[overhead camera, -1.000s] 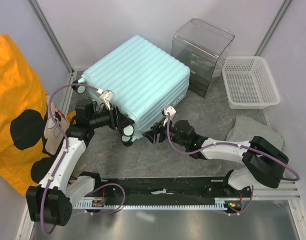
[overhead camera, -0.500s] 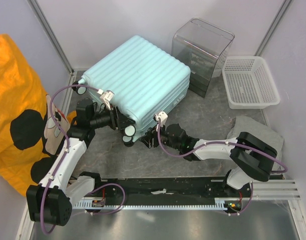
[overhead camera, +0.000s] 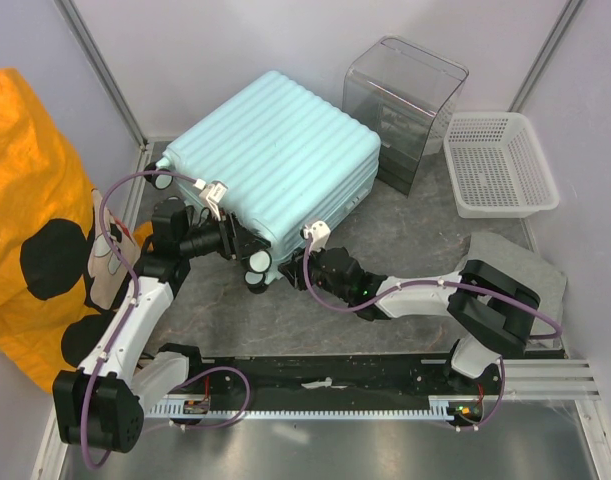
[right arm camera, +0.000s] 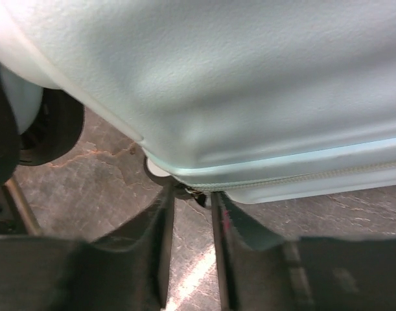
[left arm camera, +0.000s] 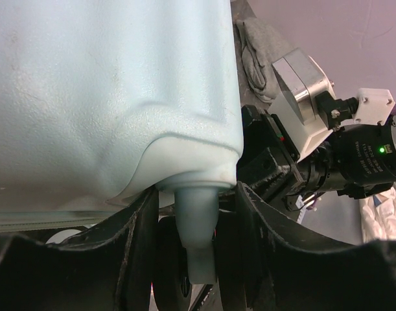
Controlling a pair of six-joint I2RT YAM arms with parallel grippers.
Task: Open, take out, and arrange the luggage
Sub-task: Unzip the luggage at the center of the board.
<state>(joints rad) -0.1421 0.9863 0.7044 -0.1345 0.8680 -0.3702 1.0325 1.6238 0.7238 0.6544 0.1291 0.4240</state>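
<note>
The left gripper (left arm camera: 196, 197) has its black fingers (left arm camera: 136, 256) spread to either side of the mint wheel stem (left arm camera: 196, 240) at the near-left corner of the large mint ribbed hard-shell suitcase (overhead camera: 275, 150). Whether the pads actually press on the wheel cannot be told.

The right gripper (right arm camera: 190, 202) is tucked low against the suitcase's near edge. Its fingers (right arm camera: 160, 249) are drawn close, with only a narrow slit of table showing between them. Their tips meet a small dark zipper pull (right arm camera: 196, 193) on the pale zipper line (right arm camera: 327, 172). I cannot tell whether they pinch it.

The suitcase lies closed on its broad side, ribbed shell up, on the grey stone-patterned table (overhead camera: 285, 315), angled from the near left towards the far right.

Just beyond its far-right corner stands a clear smoky plastic box (overhead camera: 405, 95), with a white plastic mesh basket (overhead camera: 500, 165) beside that. A crumpled grey cloth (overhead camera: 490, 255) lies near the right arm. A large orange bag with black spots (overhead camera: 25, 200) fills the left edge.
</note>
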